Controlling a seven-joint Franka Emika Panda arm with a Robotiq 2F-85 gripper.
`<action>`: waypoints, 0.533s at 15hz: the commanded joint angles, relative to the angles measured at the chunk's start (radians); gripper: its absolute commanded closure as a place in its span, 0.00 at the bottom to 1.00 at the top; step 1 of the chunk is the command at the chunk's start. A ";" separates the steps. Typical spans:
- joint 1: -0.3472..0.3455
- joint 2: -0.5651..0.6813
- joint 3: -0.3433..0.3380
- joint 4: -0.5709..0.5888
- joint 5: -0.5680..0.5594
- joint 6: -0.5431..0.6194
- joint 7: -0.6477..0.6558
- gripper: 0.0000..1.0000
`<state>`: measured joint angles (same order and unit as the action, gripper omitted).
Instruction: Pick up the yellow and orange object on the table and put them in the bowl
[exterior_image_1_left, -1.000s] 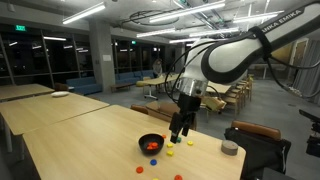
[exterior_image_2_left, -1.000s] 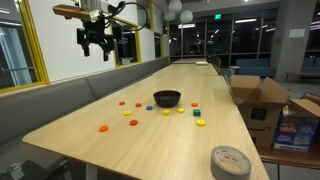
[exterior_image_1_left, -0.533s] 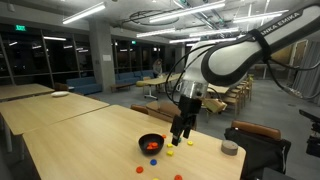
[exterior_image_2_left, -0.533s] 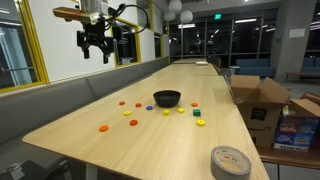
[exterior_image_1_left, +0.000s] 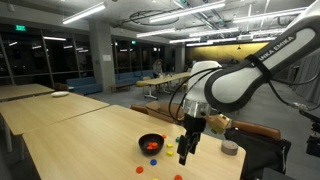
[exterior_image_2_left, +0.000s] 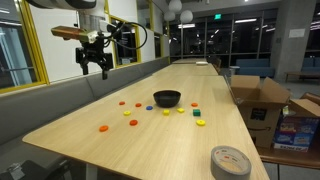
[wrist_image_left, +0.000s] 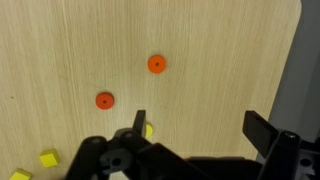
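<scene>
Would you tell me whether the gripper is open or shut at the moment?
Open. In the wrist view the gripper has its fingers far apart, clamped on nothing.

Items I log under my wrist camera: pale wood-grain table top (wrist_image_left: 60, 50), its edge at the right with grey bench (wrist_image_left: 308, 90) beyond; small flat round orange disc (wrist_image_left: 156, 64) toward the upper middle; second orange disc (wrist_image_left: 104, 100) lower left of it, apart; two small yellow blocks (wrist_image_left: 48, 158) near the bottom left corner, close together; third yellow piece (wrist_image_left: 149, 131), partly hidden, just beside one finger of my black gripper (wrist_image_left: 200, 125), jaws spread wide over bare wood.
</scene>
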<state>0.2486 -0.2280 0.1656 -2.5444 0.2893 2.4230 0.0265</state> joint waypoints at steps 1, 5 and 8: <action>0.004 0.056 0.048 -0.059 -0.036 0.130 0.036 0.00; 0.001 0.171 0.097 -0.088 -0.133 0.249 0.110 0.00; -0.004 0.265 0.111 -0.077 -0.305 0.311 0.264 0.00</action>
<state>0.2502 -0.0463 0.2612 -2.6389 0.1201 2.6604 0.1559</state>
